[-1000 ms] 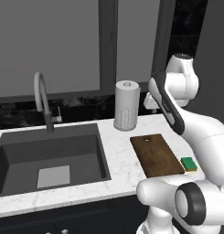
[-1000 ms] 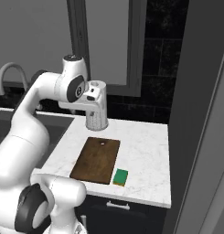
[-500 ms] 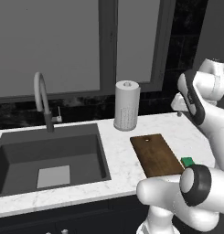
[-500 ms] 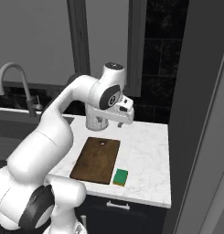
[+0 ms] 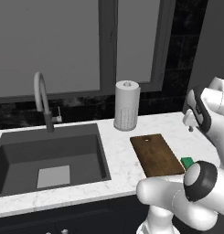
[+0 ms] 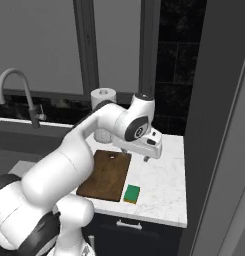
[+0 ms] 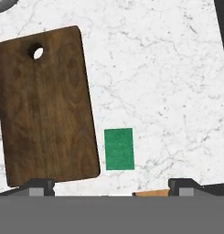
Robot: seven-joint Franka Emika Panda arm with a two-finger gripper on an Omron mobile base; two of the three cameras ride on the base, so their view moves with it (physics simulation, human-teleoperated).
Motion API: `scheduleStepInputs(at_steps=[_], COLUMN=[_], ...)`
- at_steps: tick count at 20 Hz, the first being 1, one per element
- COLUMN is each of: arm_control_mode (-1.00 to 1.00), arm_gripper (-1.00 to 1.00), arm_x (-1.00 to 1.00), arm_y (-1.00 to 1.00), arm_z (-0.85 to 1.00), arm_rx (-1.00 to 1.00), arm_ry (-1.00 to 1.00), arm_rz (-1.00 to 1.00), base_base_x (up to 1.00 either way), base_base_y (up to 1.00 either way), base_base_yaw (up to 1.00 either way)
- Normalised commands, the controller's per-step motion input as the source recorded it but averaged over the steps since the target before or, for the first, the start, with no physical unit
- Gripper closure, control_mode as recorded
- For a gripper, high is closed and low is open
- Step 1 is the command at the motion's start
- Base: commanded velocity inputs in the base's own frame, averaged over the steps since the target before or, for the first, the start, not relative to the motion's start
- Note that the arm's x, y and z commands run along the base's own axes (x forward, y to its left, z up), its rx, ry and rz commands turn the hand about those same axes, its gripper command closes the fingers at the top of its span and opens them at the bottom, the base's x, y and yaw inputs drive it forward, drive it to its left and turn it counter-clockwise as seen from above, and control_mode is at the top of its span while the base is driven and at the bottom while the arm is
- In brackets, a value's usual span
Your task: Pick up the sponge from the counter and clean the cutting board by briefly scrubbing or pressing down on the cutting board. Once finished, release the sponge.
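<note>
- I see the sponge (image 7: 119,148) lying flat on the counter (image 7: 168,82), green face up, just beside the cutting board (image 7: 42,105) at its 3 o'clock near the lower corner, not touching it.
- My gripper (image 6: 146,158) hangs above the counter, to the right of the board.
- In the hand view the two finger tips (image 7: 38,186) stand wide apart, holding nothing.
- A paper towel roll (image 5: 126,106) stands at the board's 11 o'clock, the sink (image 5: 45,155) at 9.

green sponge (image 7: 119,148) beside brown cutting board (image 7: 44,105)
</note>
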Motion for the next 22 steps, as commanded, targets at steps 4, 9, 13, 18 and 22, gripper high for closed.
scheduleStepInputs(at_steps=[4, 9, 13, 18, 22], arm_control_mode=[-1.00, -1.00, -1.00, -1.00, -1.00], arm_gripper=[-1.00, -1.00, -1.00, -1.00, -1.00], arm_x=[-0.19, -0.04, 0.01, 0.10, 0.09], arm_y=[-0.01, 0.00, 0.00, -0.02, -0.14], arm_z=[-0.74, -0.56, -0.29, -0.14, -0.12], arm_rx=[-0.11, -0.07, 0.00, 0.00, 0.01], arm_ry=[0.00, -0.01, -0.05, -0.02, 0.00], arm_rz=[-0.02, 0.00, 0.00, 0.00, 0.00], base_base_x=[0.00, 0.00, 0.00, 0.00, 0.00], base_base_y=[0.00, 0.00, 0.00, 0.00, 0.00], base_base_yaw=[0.00, 0.00, 0.00, 0.00, 0.00])
